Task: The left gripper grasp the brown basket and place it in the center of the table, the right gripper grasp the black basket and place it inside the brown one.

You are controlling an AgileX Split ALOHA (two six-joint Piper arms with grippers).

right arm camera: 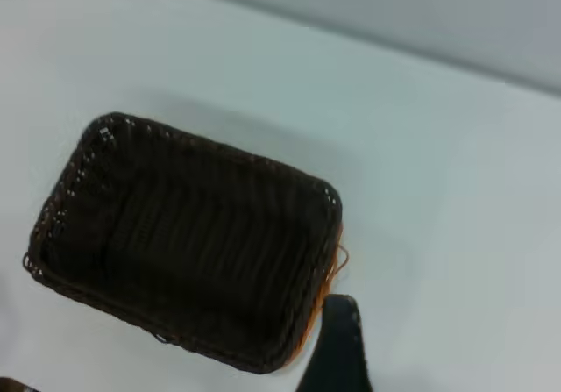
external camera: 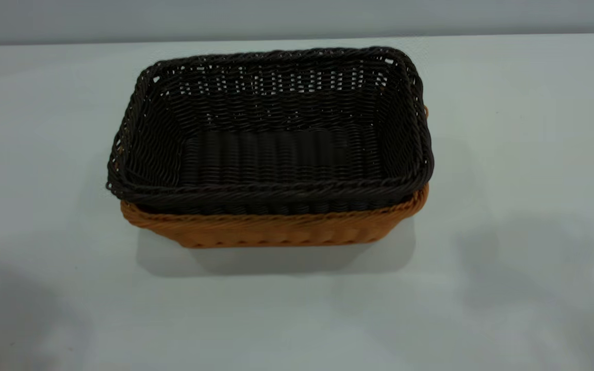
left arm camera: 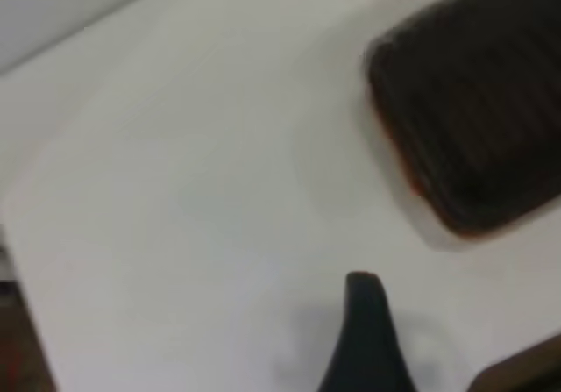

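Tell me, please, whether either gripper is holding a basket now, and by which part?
Nothing is held: the black basket sits nested in the brown basket, untouched.

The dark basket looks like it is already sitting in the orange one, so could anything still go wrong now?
Possibly, though little. The black basket rides high in the brown basket, its rim overhanging at the exterior view's left, so it may be resting rather than fully seated; a knock could tip or lift it. In the right wrist view a finger of the right tool appears close to the baskets' end, but it is well above them, so its retreat should not snag the rim. The left tool is over bare table, well apart.
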